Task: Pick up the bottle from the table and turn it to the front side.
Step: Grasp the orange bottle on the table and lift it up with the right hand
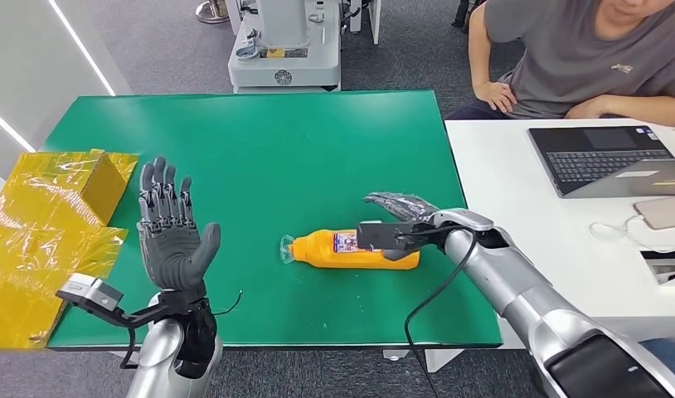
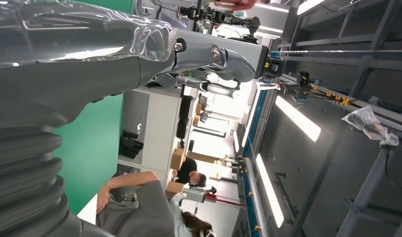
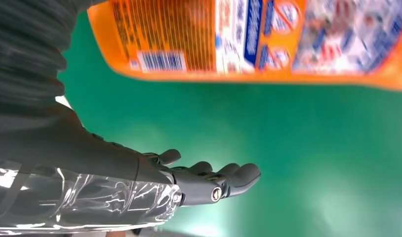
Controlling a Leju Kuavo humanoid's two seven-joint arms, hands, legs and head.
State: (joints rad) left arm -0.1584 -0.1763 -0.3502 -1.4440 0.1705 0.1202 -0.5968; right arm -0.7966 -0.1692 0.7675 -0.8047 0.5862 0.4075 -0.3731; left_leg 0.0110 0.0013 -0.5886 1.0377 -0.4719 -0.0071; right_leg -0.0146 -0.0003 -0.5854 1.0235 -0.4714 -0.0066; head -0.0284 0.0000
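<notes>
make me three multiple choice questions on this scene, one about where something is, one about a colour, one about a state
1. Where does the orange plastic bottle lie?
A. on the green table
B. on the white desk
C. on the floor

2. What colour is the crinkled wrapping at the table's left end?
A. blue
B. yellow
C. red

3. How is the left hand?
A. closed around the bottle
B. pressed flat on the table
C. raised with fingers apart, holding nothing

Answers:
1. A, the head view shows the bottle on its side on the green surface, near the right hand.
2. B, the wrapping beside the left arm is yellow.
3. C, the left hand stands upright with its palm bare, apart from the bottle.
</notes>
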